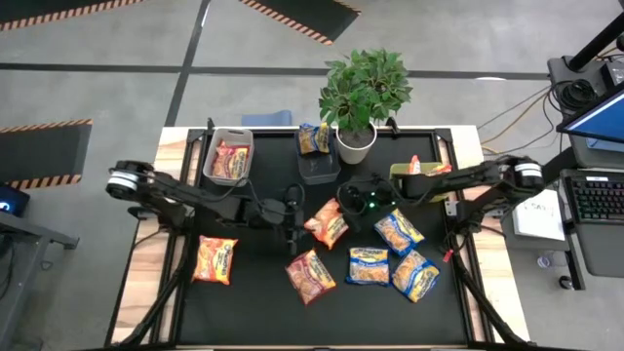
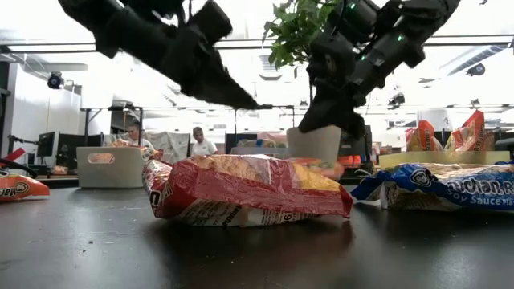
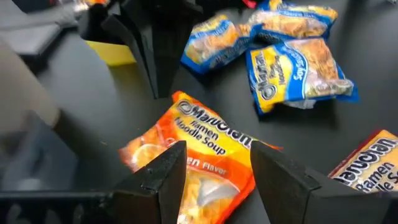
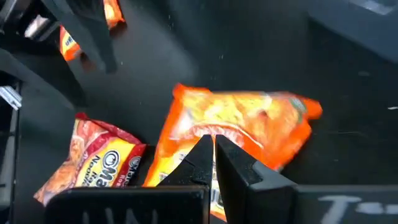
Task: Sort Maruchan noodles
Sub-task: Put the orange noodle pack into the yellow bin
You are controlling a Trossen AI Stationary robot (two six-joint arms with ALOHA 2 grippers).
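An orange Maruchan noodles packet (image 1: 327,223) lies flat on the black table between my two grippers. My left gripper (image 3: 217,163) hangs open above its left end, its fingers apart and clear of it. My right gripper (image 4: 213,142) hangs shut over the same packet (image 4: 249,121) from the right and holds nothing; in the low view its tips (image 2: 336,122) are well above the table. A red packet (image 1: 310,276) lies nearer the front. Three blue packets (image 1: 399,232) lie at the right and an orange-red one (image 1: 215,259) at the left.
At the back stand a grey bin (image 1: 228,156) holding a red packet, a dark bin (image 1: 318,168) with a blue packet, and a yellow bin (image 1: 417,174) with orange packets. A potted plant (image 1: 363,93) stands between the dark bin and the yellow bin.
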